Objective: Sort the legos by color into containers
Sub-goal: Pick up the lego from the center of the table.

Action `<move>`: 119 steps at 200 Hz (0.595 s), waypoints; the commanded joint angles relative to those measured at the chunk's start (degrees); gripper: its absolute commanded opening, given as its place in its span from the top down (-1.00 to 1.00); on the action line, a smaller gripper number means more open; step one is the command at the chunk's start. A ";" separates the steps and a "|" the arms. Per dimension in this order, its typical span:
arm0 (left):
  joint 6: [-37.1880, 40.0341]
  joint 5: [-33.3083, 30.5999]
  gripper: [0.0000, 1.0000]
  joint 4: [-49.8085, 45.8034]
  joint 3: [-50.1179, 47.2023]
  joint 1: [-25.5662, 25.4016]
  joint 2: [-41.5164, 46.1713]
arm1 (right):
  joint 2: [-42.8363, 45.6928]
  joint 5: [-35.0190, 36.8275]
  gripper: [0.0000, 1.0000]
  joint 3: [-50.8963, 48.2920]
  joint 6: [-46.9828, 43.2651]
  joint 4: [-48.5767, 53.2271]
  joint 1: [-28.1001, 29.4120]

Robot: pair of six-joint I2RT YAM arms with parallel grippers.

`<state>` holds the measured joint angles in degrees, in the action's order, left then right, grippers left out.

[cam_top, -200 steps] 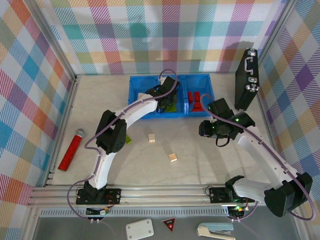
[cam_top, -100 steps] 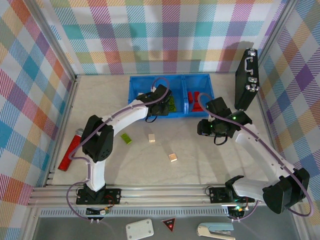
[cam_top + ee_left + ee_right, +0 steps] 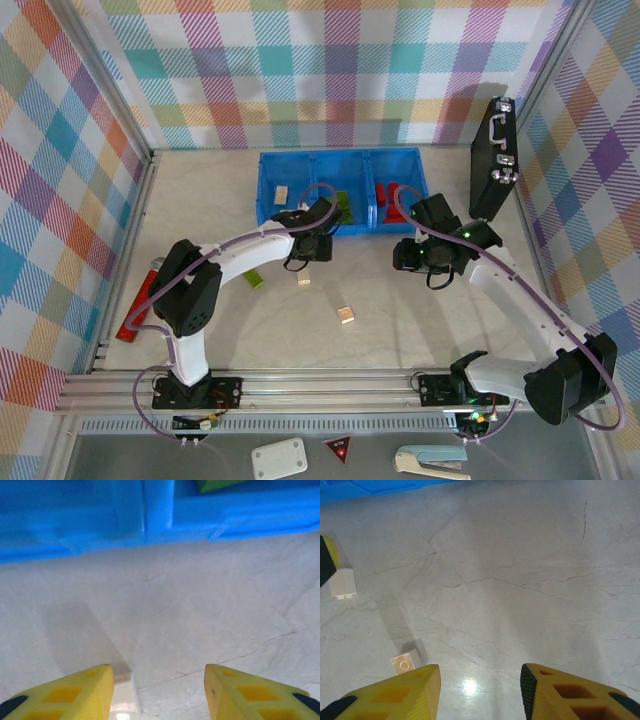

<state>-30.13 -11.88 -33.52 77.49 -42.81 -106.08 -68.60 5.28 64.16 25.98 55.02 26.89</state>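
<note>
Your left gripper (image 3: 159, 690) sat part open, empty, near blue tray (image 3: 75, 525); right gripper (image 3: 480, 690) part open, empty, tan lego (image 3: 406, 662) beside it.

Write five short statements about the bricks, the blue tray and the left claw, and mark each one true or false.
1. The blue tray's left compartment holds a tan brick. True.
2. The left claw is gripping a green brick. False: its jaws stand apart with nothing between them.
3. A loose green brick lies on the table outside the tray. True.
4. The red bricks sit in the middle compartment. False: they are in the right compartment, and the middle one holds green bricks.
5. Two loose tan bricks lie on the table in front of the tray. True.
</note>
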 commanded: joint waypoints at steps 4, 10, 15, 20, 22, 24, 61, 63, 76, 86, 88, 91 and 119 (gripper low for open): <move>-3.14 -0.60 -0.04 -1.25 -3.49 -0.60 2.73 | -0.06 -1.24 0.05 -0.84 -0.18 -0.26 0.03; -3.43 -0.60 -0.04 -1.05 -4.19 -0.67 2.81 | -0.06 -1.40 0.05 -0.97 -0.19 -0.17 0.04; -3.83 -0.60 -0.04 -0.91 -4.79 -0.64 2.89 | -0.05 -1.49 0.05 -0.97 -0.14 -0.26 0.01; -4.12 -0.52 -0.05 -0.72 -5.32 -0.69 3.06 | -0.07 -1.50 0.04 -0.96 -0.18 -0.19 0.03; -4.23 -0.52 -0.05 -0.64 -5.57 -0.63 3.05 | -0.12 -1.50 0.04 -0.97 -0.19 -0.12 0.01; -4.30 -0.51 -0.05 -0.55 -5.86 -0.66 3.11 | -0.06 -1.54 0.05 -0.97 -0.17 -0.14 0.00; -5.20 -0.27 -0.07 -0.28 -7.88 -0.62 2.84 | -0.13 -1.64 0.05 -0.97 -0.17 -0.22 0.00; -5.22 -0.21 -0.07 -0.31 -7.88 -0.61 2.75 | -0.13 -1.67 0.05 -0.97 -0.19 -0.26 0.00; -5.39 0.07 -0.08 -0.51 -7.98 -0.66 2.17 | -0.35 -1.76 0.05 -0.89 -0.14 -0.21 0.07; -5.45 0.44 -0.08 -0.26 -8.19 -0.62 1.90 | -0.53 -1.91 0.05 -0.86 -0.14 -0.29 0.01; -5.53 0.53 -0.08 -0.17 -8.22 -0.66 1.86 | -0.50 -1.91 0.05 -0.87 -0.14 -0.30 0.00; -5.53 0.58 -0.08 -0.15 -8.37 -0.63 1.78 | -0.49 -1.86 0.05 -0.88 -0.14 -0.29 0.00; -5.85 0.69 -0.06 0.06 -8.68 -0.62 1.22 | -0.57 -1.90 0.05 -0.75 -0.14 -0.22 0.00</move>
<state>-34.96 -11.55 -32.88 69.91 -43.00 -105.47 -68.88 4.03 63.83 25.98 54.94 26.89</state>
